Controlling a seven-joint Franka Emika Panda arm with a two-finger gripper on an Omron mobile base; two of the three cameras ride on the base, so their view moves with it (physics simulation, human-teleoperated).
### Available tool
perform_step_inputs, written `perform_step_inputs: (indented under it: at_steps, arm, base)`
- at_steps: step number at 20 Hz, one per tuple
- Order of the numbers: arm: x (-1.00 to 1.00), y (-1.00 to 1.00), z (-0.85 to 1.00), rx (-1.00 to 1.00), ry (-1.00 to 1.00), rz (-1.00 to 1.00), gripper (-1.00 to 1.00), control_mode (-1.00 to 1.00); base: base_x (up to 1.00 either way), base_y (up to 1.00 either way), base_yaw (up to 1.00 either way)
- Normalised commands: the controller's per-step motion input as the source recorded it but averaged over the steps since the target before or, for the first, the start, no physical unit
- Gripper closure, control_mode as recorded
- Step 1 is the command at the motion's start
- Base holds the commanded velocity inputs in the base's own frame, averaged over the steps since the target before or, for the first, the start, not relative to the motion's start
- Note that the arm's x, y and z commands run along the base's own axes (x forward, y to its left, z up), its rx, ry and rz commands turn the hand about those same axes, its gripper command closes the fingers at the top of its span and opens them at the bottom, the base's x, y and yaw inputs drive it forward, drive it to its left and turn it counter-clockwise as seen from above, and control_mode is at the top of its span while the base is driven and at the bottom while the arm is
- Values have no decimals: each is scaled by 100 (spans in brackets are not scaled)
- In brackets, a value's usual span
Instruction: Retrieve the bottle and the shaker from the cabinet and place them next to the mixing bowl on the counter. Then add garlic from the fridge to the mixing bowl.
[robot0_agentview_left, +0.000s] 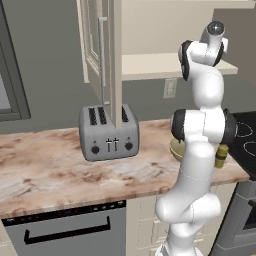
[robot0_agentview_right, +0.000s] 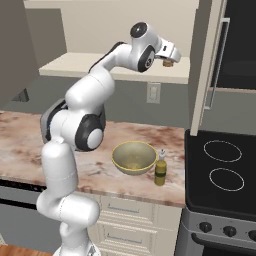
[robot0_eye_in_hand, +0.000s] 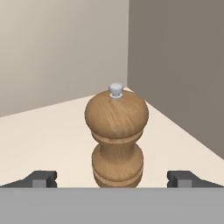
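Gripper (robot0_eye_in_hand: 112, 179) is sitting wide open, holding nothing, fingertips either side of the shaker (robot0_eye_in_hand: 116, 138), which is standing upright mid-frame in hand view on the cabinet (robot0_eye_in_hand: 48, 135) shelf.

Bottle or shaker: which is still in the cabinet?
The brown wooden shaker, upright on the cabinet shelf. The bottle already stands beside the mixing bowl.

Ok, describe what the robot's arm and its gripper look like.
The arm is glossy white, built of rounded tubular segments joined by dark grey to black ring joints, with a dark round cap at the top joint. No loose cables show. The gripper ends in two small dark grey, blocky tips.
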Motion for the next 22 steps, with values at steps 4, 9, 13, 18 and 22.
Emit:
perform_step_inputs:
  at_steps: [4,9,13,18,22]
  arm:
    - [6,-1,-12,0,1,0,-100,-100]
    - [10,0,-8,0,0,0,-100,-100]
    - [14,-9,0,0,0,0,-100,-100]
    - [13,-15,0,0,0,0,-100,-100]
    - [11,-12,0,0,1,0,-100,-100]
  base:
    - [0,0,0]
    - [0,0,0]
    - [0,0,0]
    - [0,0,0]
    - [0,0,0]
